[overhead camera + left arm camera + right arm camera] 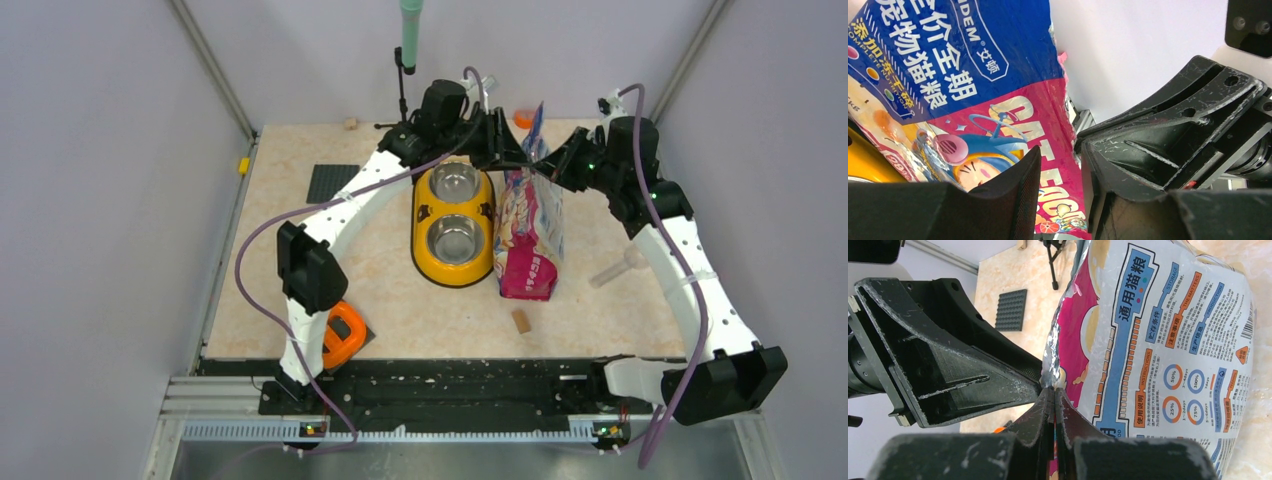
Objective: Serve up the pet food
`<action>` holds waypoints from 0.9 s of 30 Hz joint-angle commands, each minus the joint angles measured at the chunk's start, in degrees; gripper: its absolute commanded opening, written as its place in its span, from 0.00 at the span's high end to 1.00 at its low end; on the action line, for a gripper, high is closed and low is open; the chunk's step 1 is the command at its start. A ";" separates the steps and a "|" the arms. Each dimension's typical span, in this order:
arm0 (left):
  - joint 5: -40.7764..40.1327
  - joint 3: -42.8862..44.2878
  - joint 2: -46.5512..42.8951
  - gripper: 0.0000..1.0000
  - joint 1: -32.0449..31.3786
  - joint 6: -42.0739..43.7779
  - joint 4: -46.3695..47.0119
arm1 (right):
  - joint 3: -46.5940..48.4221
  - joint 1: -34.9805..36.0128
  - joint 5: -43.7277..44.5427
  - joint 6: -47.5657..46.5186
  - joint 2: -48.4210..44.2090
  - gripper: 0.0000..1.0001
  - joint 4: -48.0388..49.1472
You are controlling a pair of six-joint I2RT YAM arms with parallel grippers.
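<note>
Right pincer nips edge of pet food bag.

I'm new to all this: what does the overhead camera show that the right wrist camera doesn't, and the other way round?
Only overhead: the yellow double bowl with both steel cups looking empty, and a wooden block. Only the right wrist: the small print on the pet food bag and the right arm's jaws pinched shut on its torn foil edge. Both: the bag itself, the black studded mat, and the left arm's jaws close beside the right ones.
</note>
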 commanded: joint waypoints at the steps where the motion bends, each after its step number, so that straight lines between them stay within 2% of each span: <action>1: 0.85 4.48 1.08 0.62 -0.05 0.12 0.95 | 0.98 0.68 -3.21 0.85 -0.29 1.00 3.23; 8: 2.32 6.26 3.52 0.66 -0.55 0.31 -0.94 | 1.50 0.73 -3.21 0.53 0.20 1.00 3.34; 15: 3.35 6.28 5.29 1.00 -0.70 -1.39 0.22 | 3.03 0.69 -2.31 -2.07 0.75 1.00 0.43; 19: 3.87 6.28 6.14 1.00 -0.70 -1.89 0.50 | 4.19 0.75 -0.59 -3.89 1.04 1.00 -2.60; 27: -0.48 6.55 6.15 1.00 -0.72 0.88 -3.27 | 8.88 0.76 5.80 -9.48 2.50 1.00 -11.07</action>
